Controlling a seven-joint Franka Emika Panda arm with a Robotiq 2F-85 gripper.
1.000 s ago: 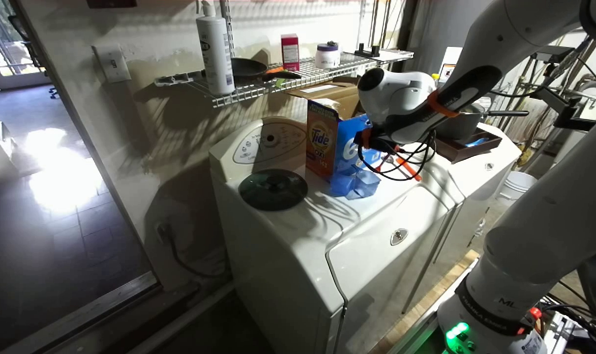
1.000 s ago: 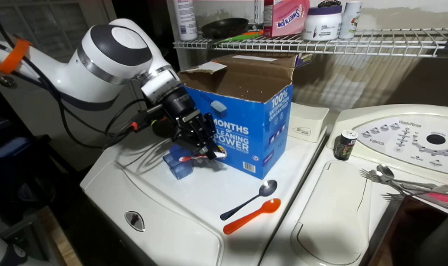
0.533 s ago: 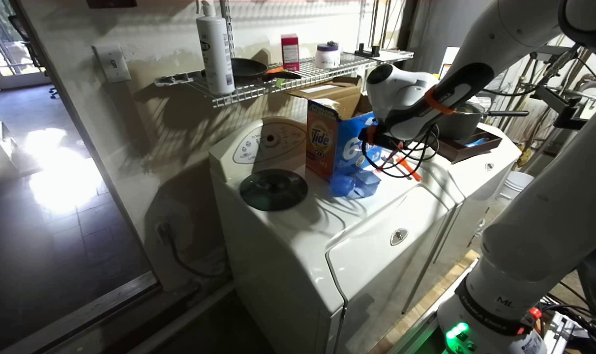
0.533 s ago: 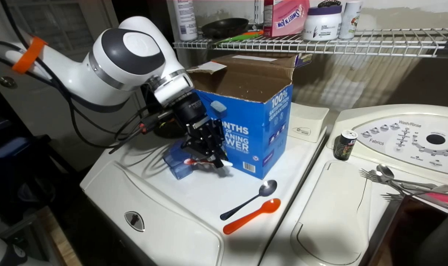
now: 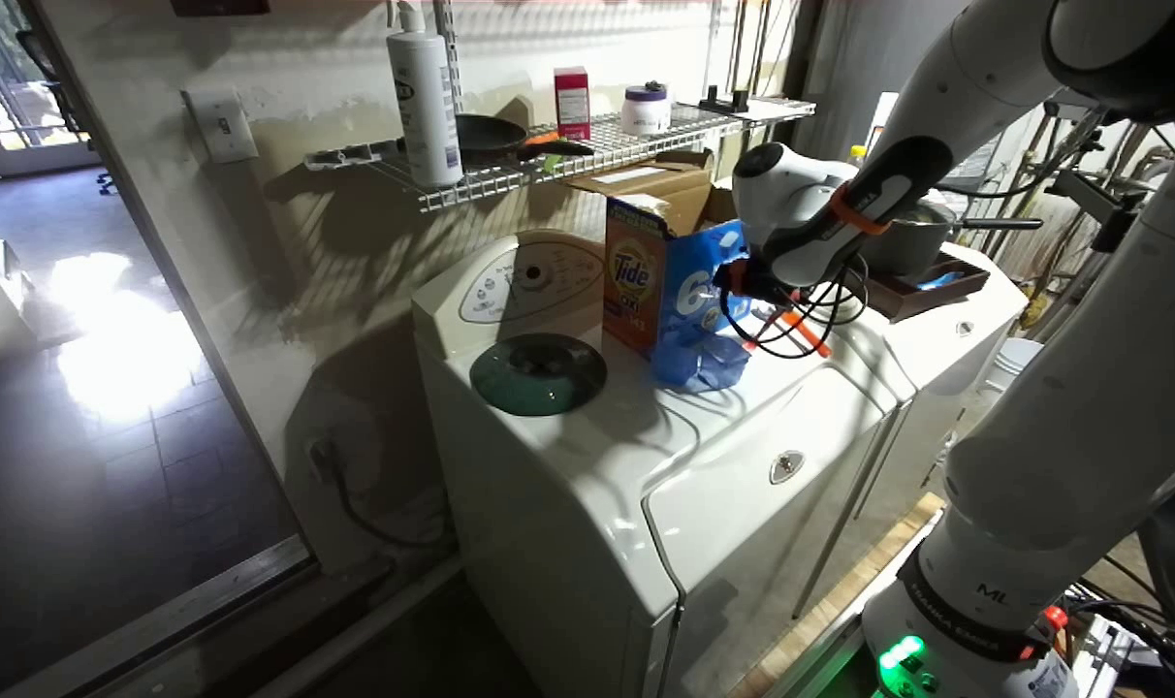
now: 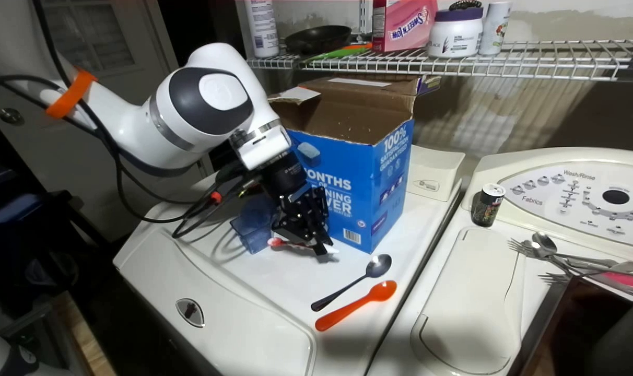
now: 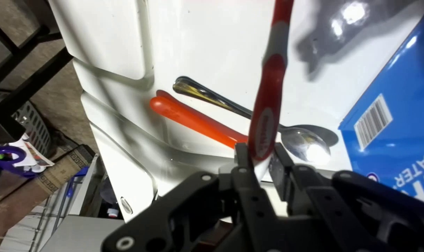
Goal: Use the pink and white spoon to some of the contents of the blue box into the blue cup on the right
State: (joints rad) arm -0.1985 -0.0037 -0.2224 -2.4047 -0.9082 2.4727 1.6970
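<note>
In an exterior view, the end effector (image 6: 323,246) is pinching the pink spoon (image 6: 278,242). The blue box (image 6: 359,175) is standing mid-frame.

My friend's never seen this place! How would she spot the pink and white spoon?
Look for the big blue box standing on the white machine. Near its lettered side, a black gripper pinches a thin spoon. That's it: pinkish-red and white, while its neighbours, the orange spoon and the metal spoon, lie loose.

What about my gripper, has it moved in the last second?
Yes: in an exterior view the gripper has moved rightward and down in the picture, toward the orange spoon.
</note>
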